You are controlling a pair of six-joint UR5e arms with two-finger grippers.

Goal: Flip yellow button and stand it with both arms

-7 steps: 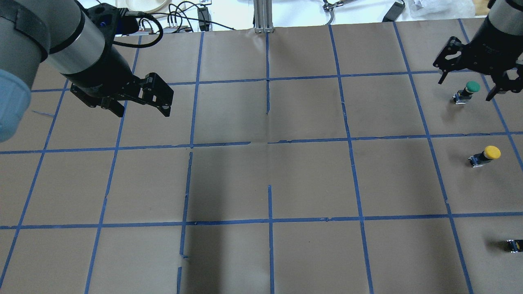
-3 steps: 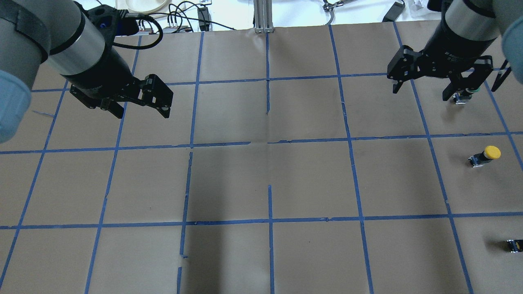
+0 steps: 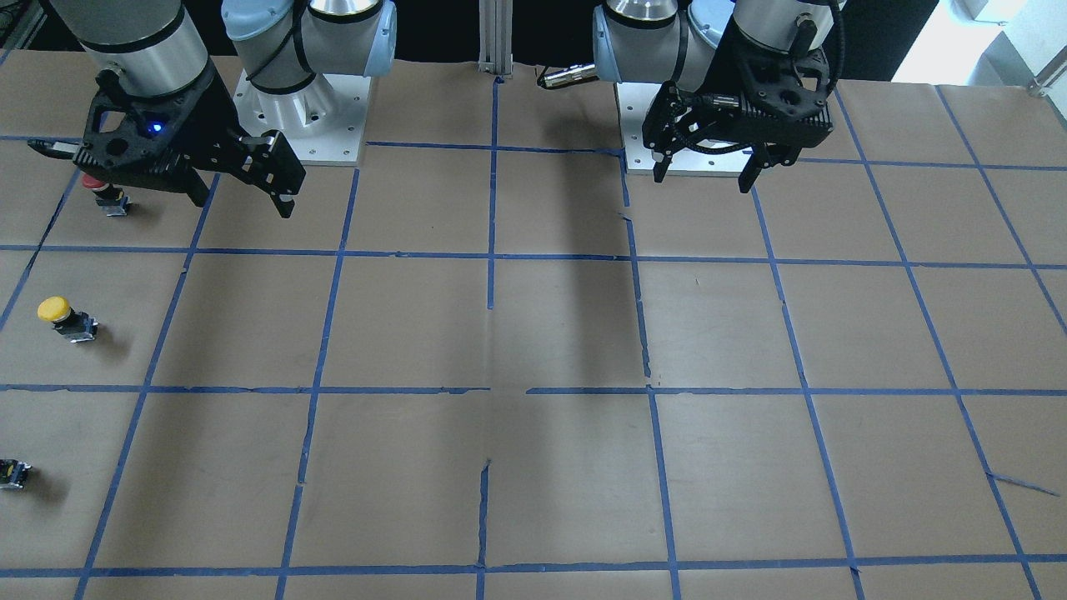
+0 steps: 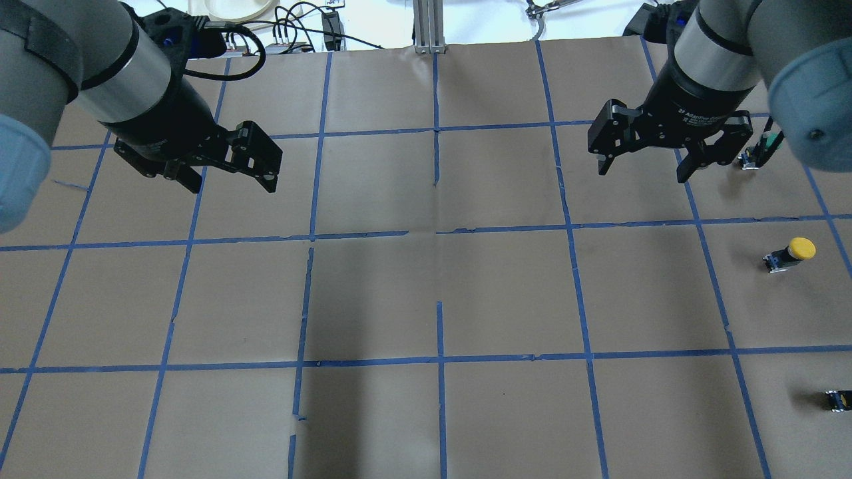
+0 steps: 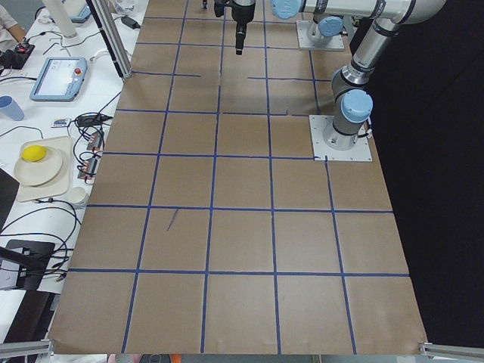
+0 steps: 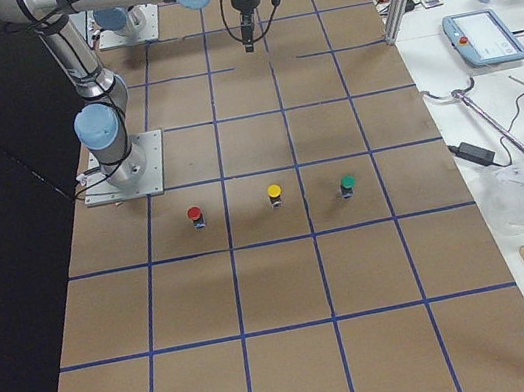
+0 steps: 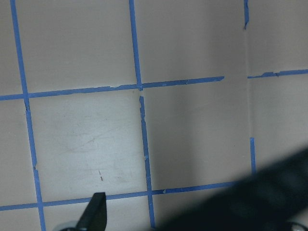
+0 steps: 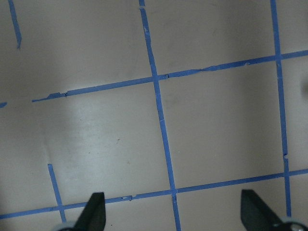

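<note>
The yellow button (image 4: pixel 792 253) has a round yellow cap on a dark boxy body. It stands upright on the brown paper near the right edge of the overhead view. It also shows in the front view (image 3: pixel 60 315) and the right side view (image 6: pixel 274 195). My right gripper (image 4: pixel 642 171) hangs open and empty above the paper, up and to the left of the button and well apart from it. It also shows in the front view (image 3: pixel 242 204). Its wrist view shows both fingertips (image 8: pixel 94 214) wide apart over bare paper. My left gripper (image 4: pixel 229 174) is open and empty on the far left, also seen in the front view (image 3: pixel 702 179).
A green-capped button (image 4: pixel 749 159) is half hidden behind my right arm, and a red-capped button (image 6: pixel 194 214) stands nearer the robot. A small dark switch body (image 4: pixel 837 399) sits at the right edge. The table (image 4: pixel 439 299) is brown paper with a blue tape grid.
My right arm has swung left, off the green button and toward the table's middle, gripper still open. The left arm and the yellow button have not moved.
</note>
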